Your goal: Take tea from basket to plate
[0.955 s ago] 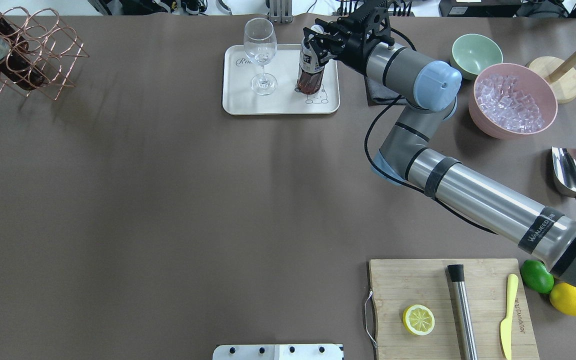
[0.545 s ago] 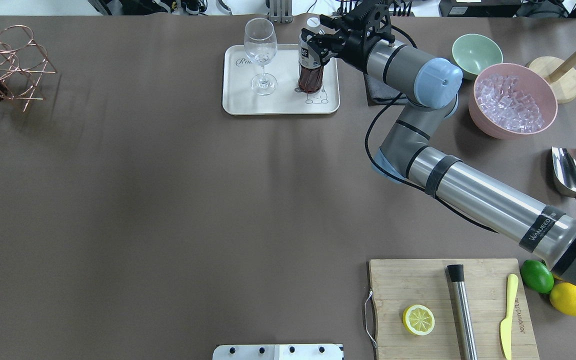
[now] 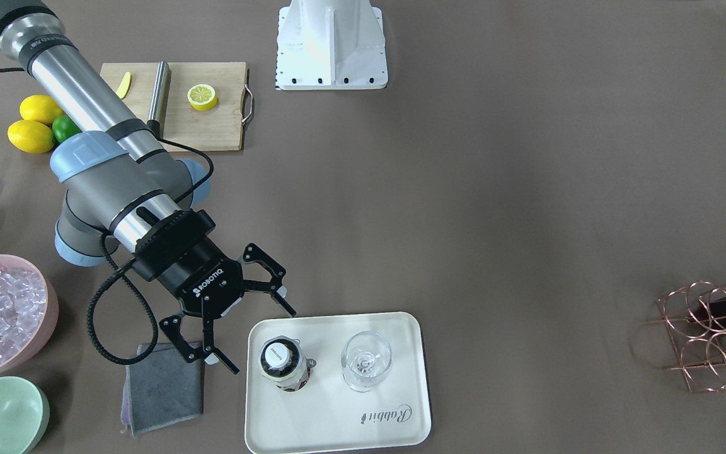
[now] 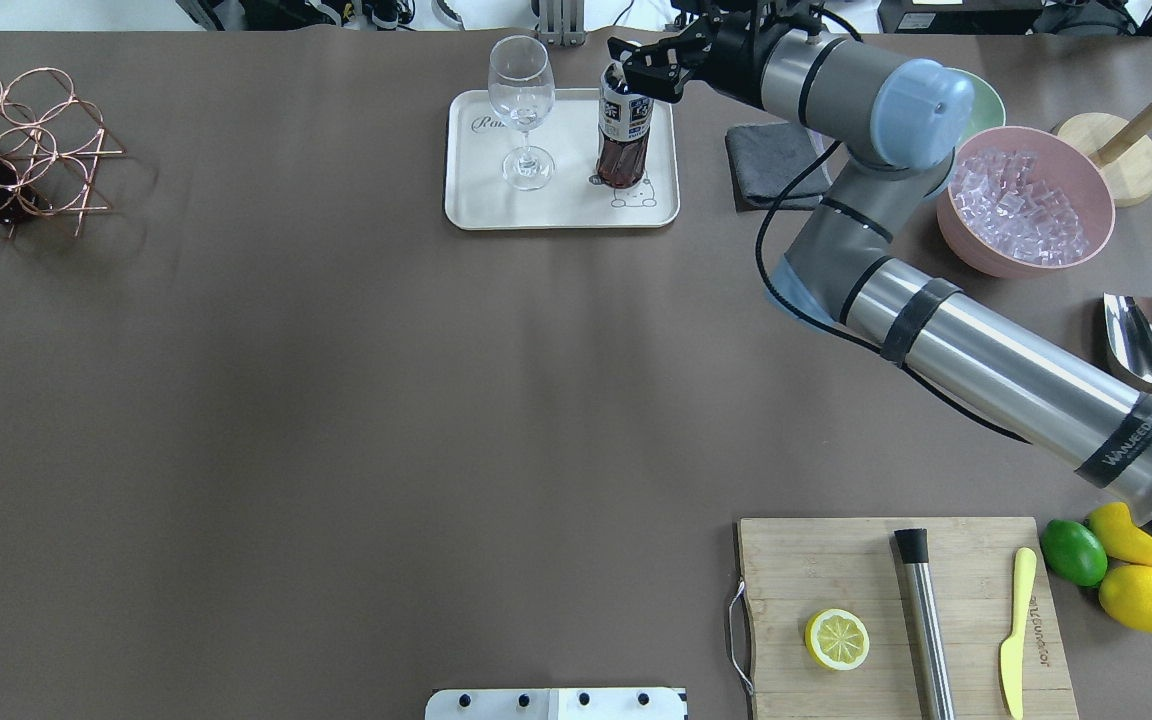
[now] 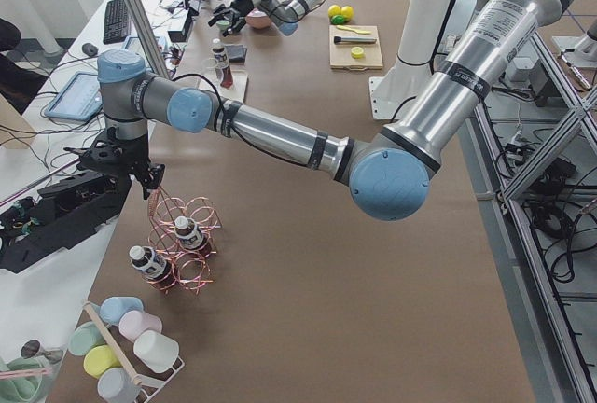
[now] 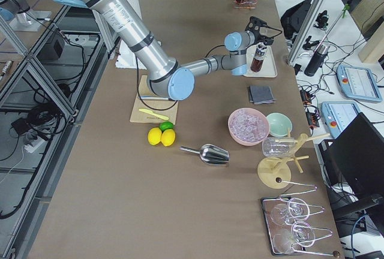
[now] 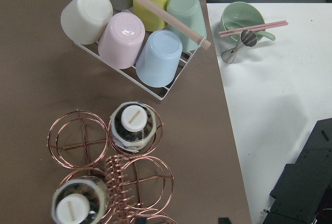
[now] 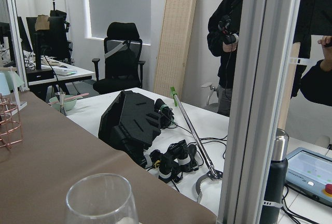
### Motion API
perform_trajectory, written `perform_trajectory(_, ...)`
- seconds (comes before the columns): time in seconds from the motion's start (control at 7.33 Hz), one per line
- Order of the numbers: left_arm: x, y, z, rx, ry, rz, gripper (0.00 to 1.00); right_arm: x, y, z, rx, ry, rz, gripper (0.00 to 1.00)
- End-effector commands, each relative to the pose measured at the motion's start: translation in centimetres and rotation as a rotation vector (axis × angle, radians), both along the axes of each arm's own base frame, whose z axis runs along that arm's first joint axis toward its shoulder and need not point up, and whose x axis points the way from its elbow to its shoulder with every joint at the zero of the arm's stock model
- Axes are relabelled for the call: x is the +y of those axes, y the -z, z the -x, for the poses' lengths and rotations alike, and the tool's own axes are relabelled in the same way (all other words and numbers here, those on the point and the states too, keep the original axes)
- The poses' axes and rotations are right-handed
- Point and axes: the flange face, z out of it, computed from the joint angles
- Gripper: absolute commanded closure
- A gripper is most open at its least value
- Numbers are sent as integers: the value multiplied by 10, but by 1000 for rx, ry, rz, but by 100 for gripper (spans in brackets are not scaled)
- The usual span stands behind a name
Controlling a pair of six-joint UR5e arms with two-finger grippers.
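One tea (image 3: 278, 359) stands upright on the plate (image 3: 331, 432); our right hand (image 3: 264, 342) hangs spread beside its cap. We judge it stiff, slick and fairly heavy, best gripped round the labelled middle.

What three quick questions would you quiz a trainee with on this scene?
1. True or false: the small clear bottle of dark tea stands upright on the cream rectangular tray.
2. The right gripper is: A) shut on the bottle, B) open, C) out of view.
3. Fill in: the left wrist view shows ___ capped bottles in the rose-gold wire basket.
Key: 1 true; 2 B; 3 two.
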Motion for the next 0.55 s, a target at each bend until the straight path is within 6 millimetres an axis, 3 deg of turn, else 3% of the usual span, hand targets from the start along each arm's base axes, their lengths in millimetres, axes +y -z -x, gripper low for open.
perform_trajectory(0.0, 5, 19, 23, -8, 20, -45, 2, 3, 1, -81, 103, 150, 41, 0)
perform_trajectory(0.14, 23, 29, 22, -22, -32, -108, 2, 1, -7, -106, 156, 184, 96, 0)
perform_trajectory(0.27, 65, 22, 20, -43, -142, -206, 2, 11, -20, -125, 200, 203, 166, 0)
perform_trajectory(0.41, 129, -6, 15, -40, -400, -347, 2, 21, -44, -153, 256, 195, 281, 0)
